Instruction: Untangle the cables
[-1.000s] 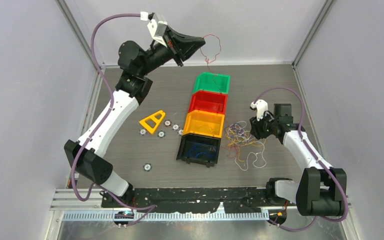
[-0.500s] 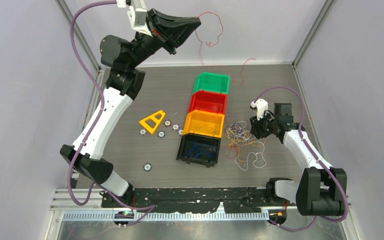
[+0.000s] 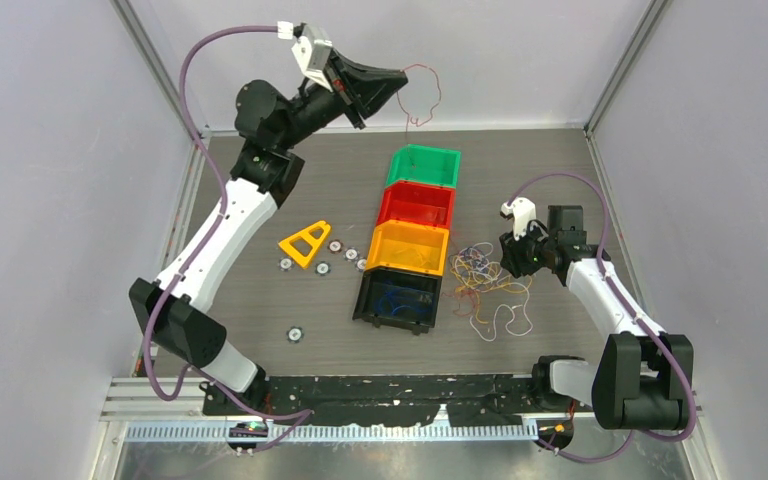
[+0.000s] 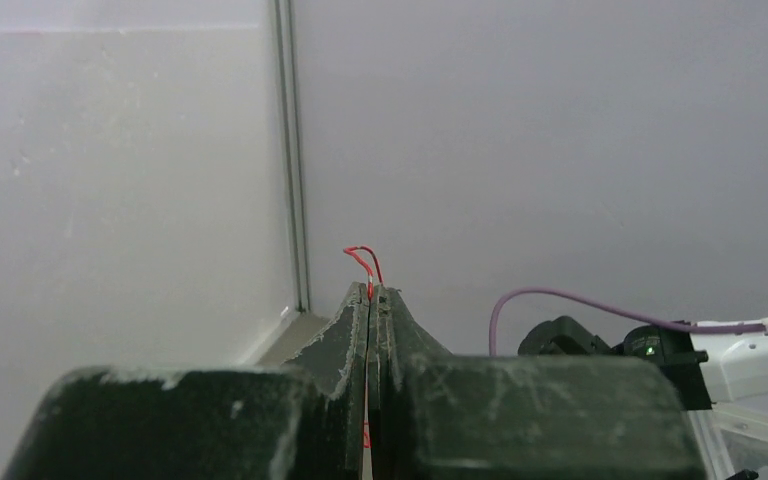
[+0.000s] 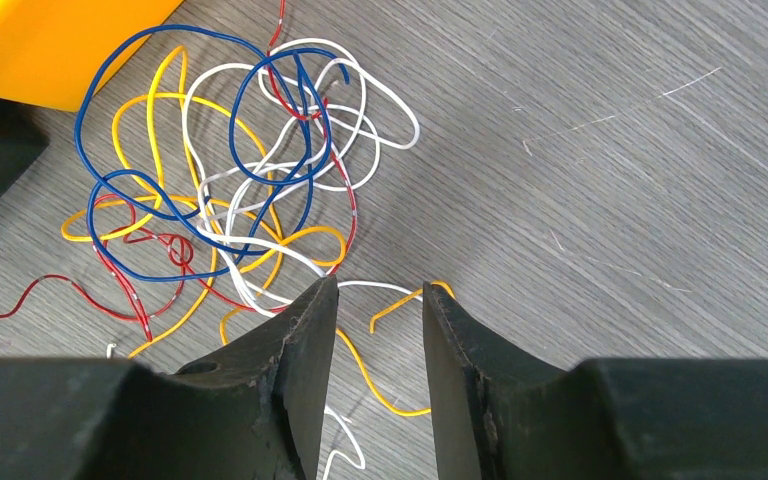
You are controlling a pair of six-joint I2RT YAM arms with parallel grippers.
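grey table (image 3: 550, 170), left arm (image 3: 225, 220) raised high, jaws pinching red cable (image 4: 362, 262), right arm (image 3: 600, 290) low, jaws apart over cable tangle (image 5: 240, 190)

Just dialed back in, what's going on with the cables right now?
The left hand is raised high at the far side, shut on one red cable that dangles free near the green bin. The right hand sits low and open at the edge of the tangle on the table. Most of it is not yet separated.

Grey table (image 3: 550, 170), row of four coloured bins (image 3: 408, 248), yellow triangle (image 3: 305, 243), small discs (image 3: 295, 334), tangled cables (image 3: 485, 275)
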